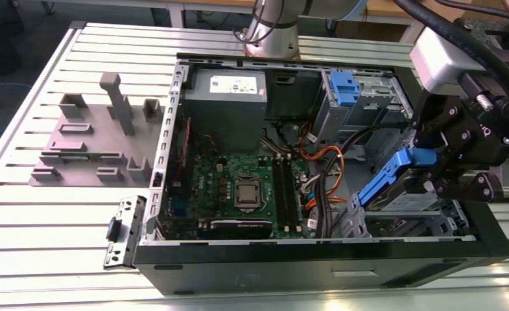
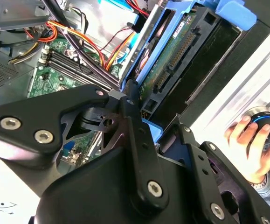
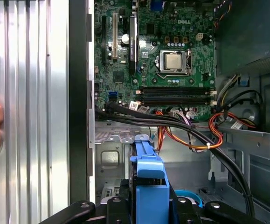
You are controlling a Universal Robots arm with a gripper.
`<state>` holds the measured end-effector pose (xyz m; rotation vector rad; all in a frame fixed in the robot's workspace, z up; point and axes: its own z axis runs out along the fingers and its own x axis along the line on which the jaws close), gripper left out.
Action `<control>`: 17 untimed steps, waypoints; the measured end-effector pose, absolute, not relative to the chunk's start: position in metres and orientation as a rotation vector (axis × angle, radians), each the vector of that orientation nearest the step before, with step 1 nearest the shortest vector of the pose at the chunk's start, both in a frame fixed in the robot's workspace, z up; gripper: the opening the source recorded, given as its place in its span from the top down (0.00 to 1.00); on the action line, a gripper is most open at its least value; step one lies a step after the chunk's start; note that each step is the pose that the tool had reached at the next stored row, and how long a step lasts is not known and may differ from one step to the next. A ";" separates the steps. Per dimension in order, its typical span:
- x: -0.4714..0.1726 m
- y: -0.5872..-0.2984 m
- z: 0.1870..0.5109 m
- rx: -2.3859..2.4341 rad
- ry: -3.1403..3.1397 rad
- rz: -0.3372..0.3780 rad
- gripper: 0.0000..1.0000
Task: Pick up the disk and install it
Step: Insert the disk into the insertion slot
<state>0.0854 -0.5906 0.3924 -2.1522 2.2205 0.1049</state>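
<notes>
One disk (image 1: pixel 391 183) in hand (image 1: pixel 440 173)

The arm (image 1: pixel 276 26) is silver-grey with thick black cables, its black hand (image 1: pixel 461 155) studded with silver screws.

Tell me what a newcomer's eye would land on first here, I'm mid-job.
Probably the disk in its bright blue bracket, tilted and held by the gripper over the open computer case at the exterior view's right. Next, the green motherboard on the case floor, with orange cables beside it. A person's hand rests on a round knob outside the case in the second wrist view.
</notes>
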 end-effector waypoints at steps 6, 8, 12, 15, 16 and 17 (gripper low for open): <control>0.085 -0.591 0.391 -2.152 2.220 0.105 0.64; 0.085 -0.591 0.390 -2.152 2.220 0.105 0.64; 0.085 -0.591 0.389 -2.152 2.220 0.105 0.64; 0.085 -0.591 0.388 -2.152 2.220 0.105 0.64; 0.085 -0.591 0.388 -2.152 2.220 0.105 0.64; 0.085 -0.591 0.387 -2.152 2.220 0.105 0.64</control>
